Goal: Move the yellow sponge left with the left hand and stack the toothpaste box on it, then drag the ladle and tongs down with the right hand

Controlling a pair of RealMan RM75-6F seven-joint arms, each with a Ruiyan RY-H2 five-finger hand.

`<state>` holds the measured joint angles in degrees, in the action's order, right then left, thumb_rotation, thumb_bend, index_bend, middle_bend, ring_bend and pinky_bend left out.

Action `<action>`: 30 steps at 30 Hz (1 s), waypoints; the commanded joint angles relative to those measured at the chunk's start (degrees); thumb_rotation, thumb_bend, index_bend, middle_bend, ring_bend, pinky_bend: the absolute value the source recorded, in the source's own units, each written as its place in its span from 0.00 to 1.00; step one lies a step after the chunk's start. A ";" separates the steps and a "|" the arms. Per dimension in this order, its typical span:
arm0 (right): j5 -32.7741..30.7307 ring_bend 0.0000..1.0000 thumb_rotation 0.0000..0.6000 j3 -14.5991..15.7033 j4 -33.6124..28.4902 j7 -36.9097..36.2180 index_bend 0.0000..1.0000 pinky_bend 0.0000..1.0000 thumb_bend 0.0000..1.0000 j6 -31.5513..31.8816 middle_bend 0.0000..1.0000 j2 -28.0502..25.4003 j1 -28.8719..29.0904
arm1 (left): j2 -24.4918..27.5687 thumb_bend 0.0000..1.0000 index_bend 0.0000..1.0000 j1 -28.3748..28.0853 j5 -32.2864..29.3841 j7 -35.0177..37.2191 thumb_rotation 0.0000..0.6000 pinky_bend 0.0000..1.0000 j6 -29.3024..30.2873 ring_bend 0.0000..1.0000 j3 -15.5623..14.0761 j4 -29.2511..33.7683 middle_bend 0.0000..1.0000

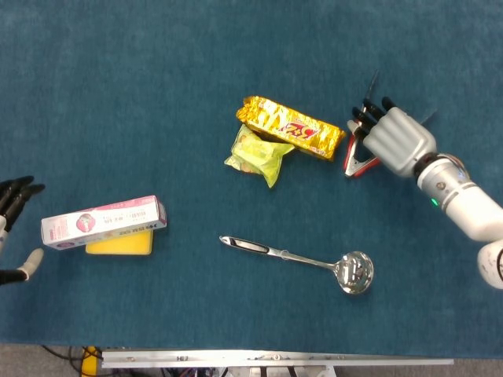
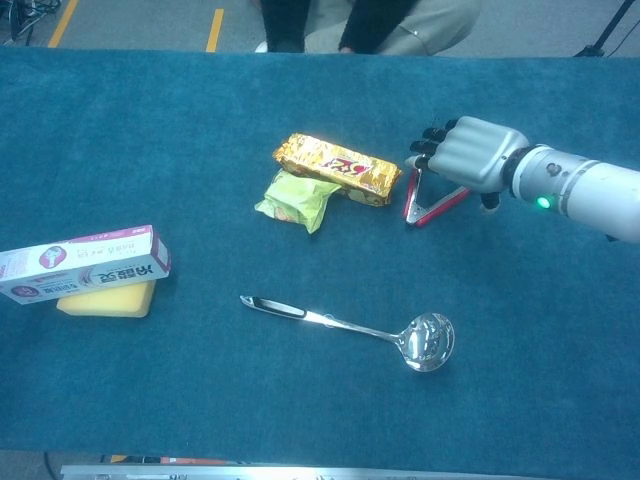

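The pink-and-white toothpaste box (image 1: 103, 222) (image 2: 85, 262) lies on top of the yellow sponge (image 1: 119, 244) (image 2: 105, 300) at the left. My left hand (image 1: 11, 206) hovers at the left edge, fingers apart, clear of the box and holding nothing. At the right, the red-and-steel tongs (image 1: 355, 165) (image 2: 427, 211) are partly covered by my right hand (image 1: 393, 137) (image 2: 468, 154), whose fingers spread over their arms. Whether they touch is unclear. The steel ladle (image 1: 302, 258) (image 2: 350, 325) lies alone near the front, its bowl to the right.
A gold snack pack (image 1: 291, 127) (image 2: 337, 167) lies just left of the tongs, overlapping a green packet (image 1: 258, 155) (image 2: 296, 198). The blue cloth table (image 1: 157, 94) ends at a metal front edge (image 1: 275, 360). A seated person (image 2: 365, 25) is behind the table.
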<state>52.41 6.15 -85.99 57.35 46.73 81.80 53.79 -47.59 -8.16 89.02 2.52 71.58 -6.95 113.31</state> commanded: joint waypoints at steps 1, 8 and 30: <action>-0.25 0.01 1.00 0.02 0.70 0.05 0.00 0.19 0.00 0.16 0.06 0.60 0.23 | 0.03 0.34 0.11 -0.05 0.04 -0.03 1.00 0.19 -0.06 0.05 0.04 0.03 0.07; -0.78 0.01 1.00 0.68 2.50 0.94 0.00 0.18 0.00 0.21 0.06 2.01 0.57 | 0.08 0.34 0.11 -0.22 -0.05 0.12 1.00 0.19 -0.42 0.05 0.12 0.05 0.07; -0.18 0.12 1.00 0.69 7.54 1.49 0.13 0.19 0.00 3.00 0.38 6.22 -0.64 | -0.17 0.34 0.11 -0.39 0.19 0.84 1.00 0.19 -0.86 0.05 0.16 -0.22 0.07</action>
<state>52.18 6.82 -78.48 58.86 49.71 88.04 53.18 -47.75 -8.55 89.22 3.36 70.72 -6.79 113.09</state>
